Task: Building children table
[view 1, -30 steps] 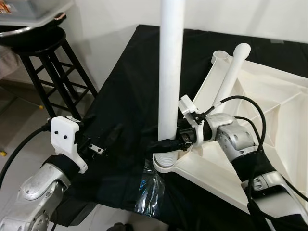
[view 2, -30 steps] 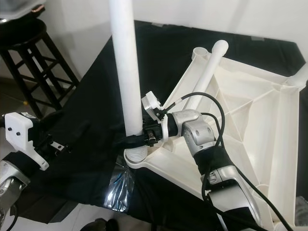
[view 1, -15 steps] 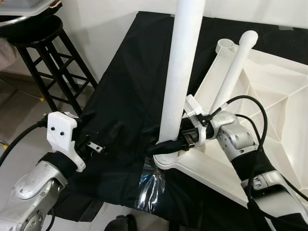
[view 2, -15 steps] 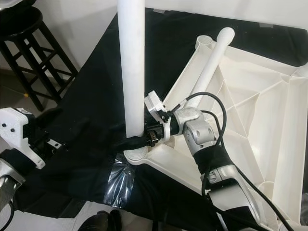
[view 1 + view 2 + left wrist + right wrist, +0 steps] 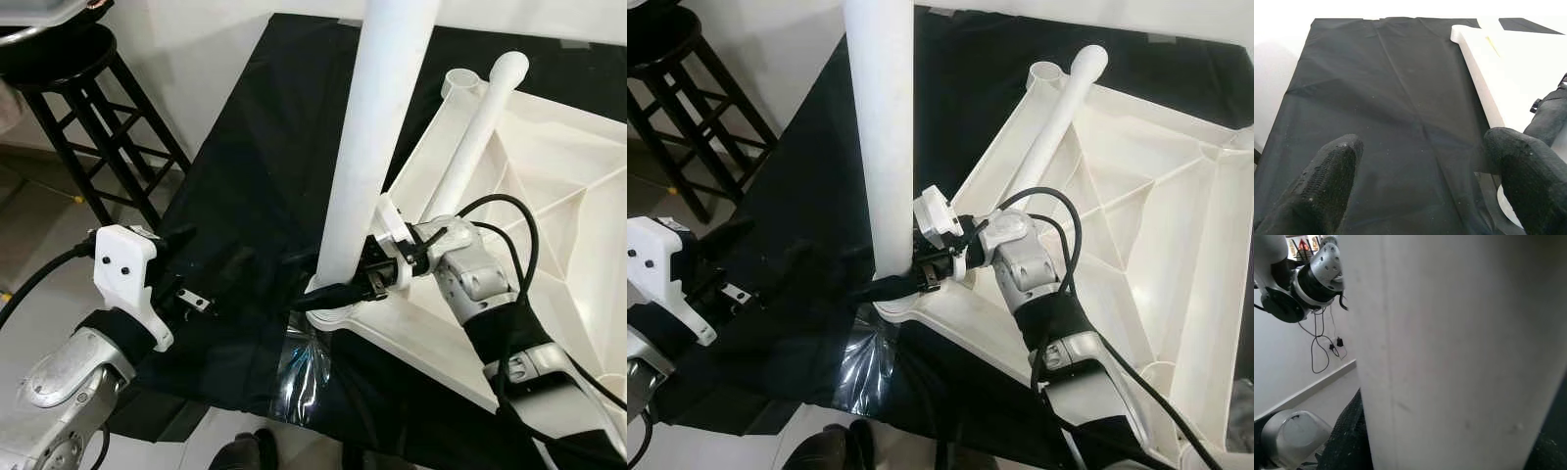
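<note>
In the left eye view the right claw (image 5: 338, 292) gripped the white leg (image 5: 370, 157) standing upright at the upturned children table's (image 5: 549, 186) corner socket on black cloth (image 5: 255, 176), while the left wrist view showed the left claw (image 5: 1425, 181) open over that cloth.

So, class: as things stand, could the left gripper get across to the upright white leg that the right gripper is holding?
Probably yes. The left gripper hangs open over the black cloth, and only bare cloth lies between it and the upright white leg. The right gripper clamps the base, leaving the shaft above free.
</note>
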Robot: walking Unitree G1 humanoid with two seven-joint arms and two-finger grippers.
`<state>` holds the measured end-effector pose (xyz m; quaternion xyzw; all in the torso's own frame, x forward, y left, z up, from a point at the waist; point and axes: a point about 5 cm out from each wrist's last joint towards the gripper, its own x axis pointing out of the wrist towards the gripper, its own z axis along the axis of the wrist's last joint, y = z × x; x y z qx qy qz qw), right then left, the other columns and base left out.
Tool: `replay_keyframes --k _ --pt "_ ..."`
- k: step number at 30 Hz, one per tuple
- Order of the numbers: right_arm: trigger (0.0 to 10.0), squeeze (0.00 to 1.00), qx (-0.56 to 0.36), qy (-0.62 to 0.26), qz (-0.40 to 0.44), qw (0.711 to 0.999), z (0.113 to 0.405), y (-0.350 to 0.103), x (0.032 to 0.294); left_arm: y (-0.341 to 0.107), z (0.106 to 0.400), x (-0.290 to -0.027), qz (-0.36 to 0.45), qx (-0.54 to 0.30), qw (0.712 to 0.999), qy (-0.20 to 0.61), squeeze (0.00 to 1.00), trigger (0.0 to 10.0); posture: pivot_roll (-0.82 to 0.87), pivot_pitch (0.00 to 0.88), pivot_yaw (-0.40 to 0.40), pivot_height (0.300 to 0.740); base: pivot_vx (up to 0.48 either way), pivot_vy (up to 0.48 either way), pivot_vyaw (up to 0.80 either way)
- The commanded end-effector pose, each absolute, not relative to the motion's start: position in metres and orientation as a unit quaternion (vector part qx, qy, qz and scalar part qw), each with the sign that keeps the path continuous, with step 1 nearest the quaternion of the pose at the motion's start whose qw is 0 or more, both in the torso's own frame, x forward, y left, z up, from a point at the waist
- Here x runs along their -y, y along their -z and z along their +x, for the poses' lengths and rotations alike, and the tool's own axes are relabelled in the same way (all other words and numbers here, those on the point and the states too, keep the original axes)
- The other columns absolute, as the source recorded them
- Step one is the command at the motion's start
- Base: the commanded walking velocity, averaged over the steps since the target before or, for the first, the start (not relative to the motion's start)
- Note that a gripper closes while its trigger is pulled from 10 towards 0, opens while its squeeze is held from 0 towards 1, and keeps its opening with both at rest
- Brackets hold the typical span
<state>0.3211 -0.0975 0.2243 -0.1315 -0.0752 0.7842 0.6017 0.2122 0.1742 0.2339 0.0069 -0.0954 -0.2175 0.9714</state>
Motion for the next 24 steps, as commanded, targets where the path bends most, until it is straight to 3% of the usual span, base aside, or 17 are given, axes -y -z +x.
replay_keyframes --k 1,11,24 --pt "10.0 0.00 0.018 -0.788 -0.130 0.602 0.321 -0.201 0.101 -0.235 0.208 -0.174 0.013 0.090 0.971 0.222 0.00 10.0 0.07 0.345 -0.001 0.740 0.000 0.000 0.00" --pt "10.0 0.00 -0.006 -0.828 -0.138 0.544 0.319 -0.214 0.082 -0.237 0.204 -0.172 0.015 0.085 0.971 0.221 0.00 10.0 0.09 0.361 -0.010 0.740 0.000 0.000 0.00" --pt "10.0 0.00 0.009 -0.845 -0.195 0.498 0.315 -0.217 0.066 -0.239 0.201 -0.172 0.016 0.081 0.972 0.221 0.00 10.0 0.10 0.369 -0.010 0.740 0.000 0.000 0.00"
